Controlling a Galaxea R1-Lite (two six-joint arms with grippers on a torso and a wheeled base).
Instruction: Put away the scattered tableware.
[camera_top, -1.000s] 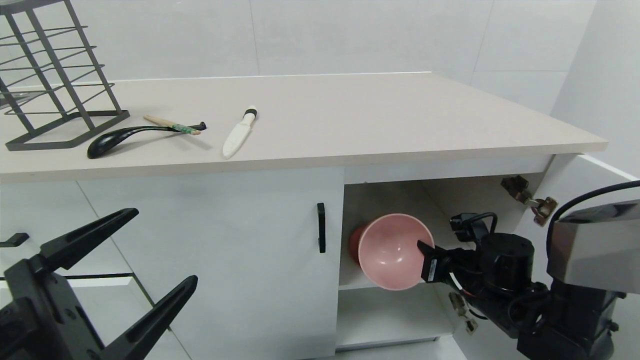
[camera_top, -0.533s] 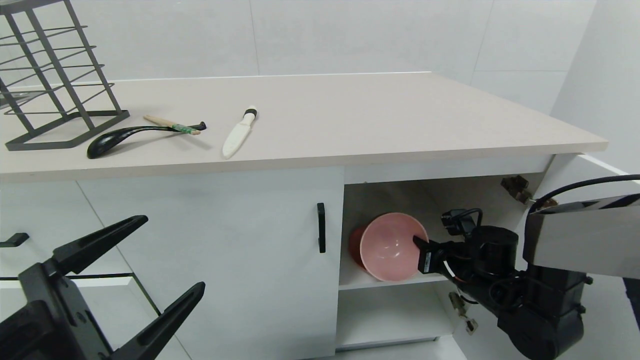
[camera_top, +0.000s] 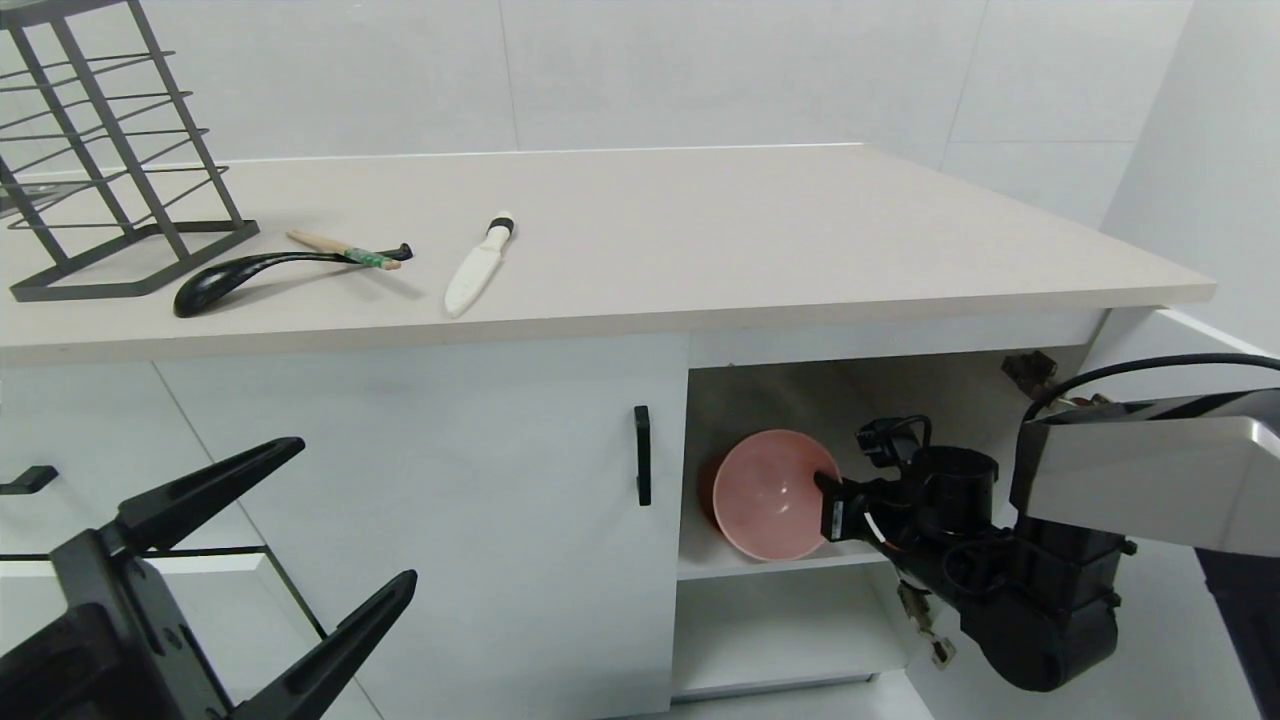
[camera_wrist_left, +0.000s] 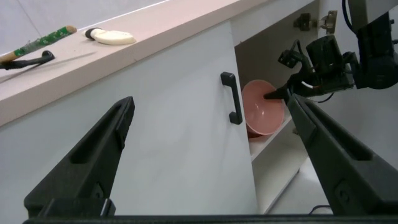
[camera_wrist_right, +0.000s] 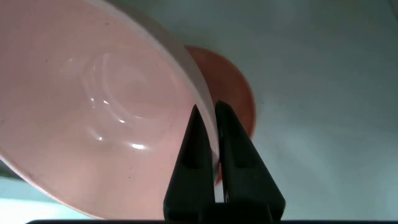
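**Pink bowl pinched by the rim, on edge at the upper cabinet shelf**

Right gripper (camera_wrist_right: 207, 113): fingers closed almost together on the rim of the pink bowl (camera_wrist_right: 93, 106), one finger inside the wall and one outside. The grip sits on the side of the rim toward the robot's right, so the bowl lies left of the fingers.

Bowl attitude: on edge, with the mouth plane near upright and facing out of the cabinet. In the head view its lowest edge is level with the front of the upper shelf (camera_top: 720, 572). Whether it touches the shelf or sits just above it, I cannot tell.

Judgement: setting down is the step in hand. If let go on edge, the bowl could roll or tip forward, so it likely needs laying over first.

Left gripper (camera_top: 355, 515): fingers spread wide and holding nothing. It is low before the closed cabinet door (camera_top: 450, 500), well apart from the bowl, so the right arm is the nearer.

View differences: the right wrist view alone resolves the pinch. It also shows a darker red round shape behind the rim, either the bowl's own foot or a second dish; undetermined. The head view places the bowl against the shelf.

On the worktop (camera_top: 800, 230) lie a black spoon (camera_top: 250, 275), chopsticks (camera_top: 340, 248) and a cream knife (camera_top: 477, 268), not yet stowed.
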